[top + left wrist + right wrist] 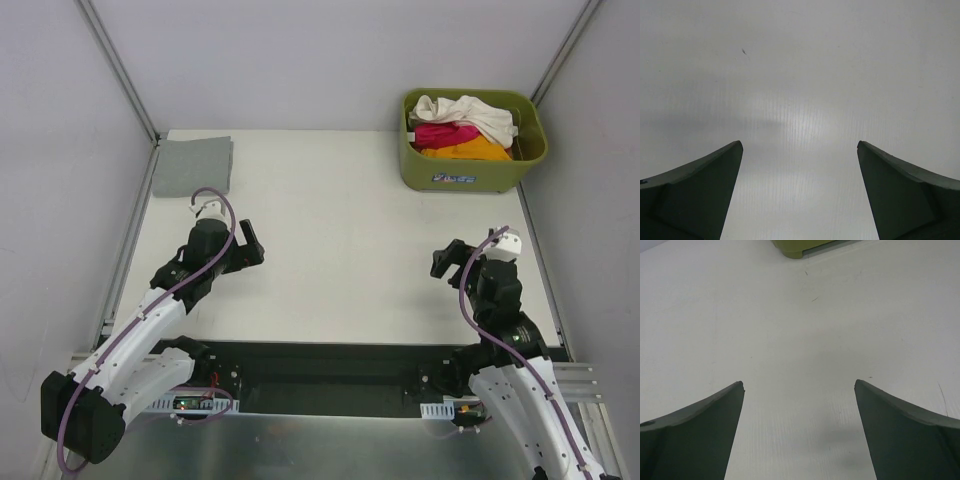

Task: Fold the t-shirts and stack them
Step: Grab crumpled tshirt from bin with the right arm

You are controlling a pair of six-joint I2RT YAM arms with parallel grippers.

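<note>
A folded grey t-shirt [194, 166] lies flat at the table's far left corner. A cream-white t-shirt [470, 113], a magenta-pink one [443, 133] and an orange one [470, 150] are bunched in the olive-green basket [472, 176] at the far right. My left gripper [252, 246] is open and empty over bare table at the left; its wrist view shows only white tabletop between the fingers [705, 192]. My right gripper [444, 260] is open and empty over bare table at the right, with the basket's corner [797, 247] ahead of it.
The white table [340, 230] is bounded by grey walls and metal frame posts at the left and right. The black arm-base rail [320, 375] runs along the near edge.
</note>
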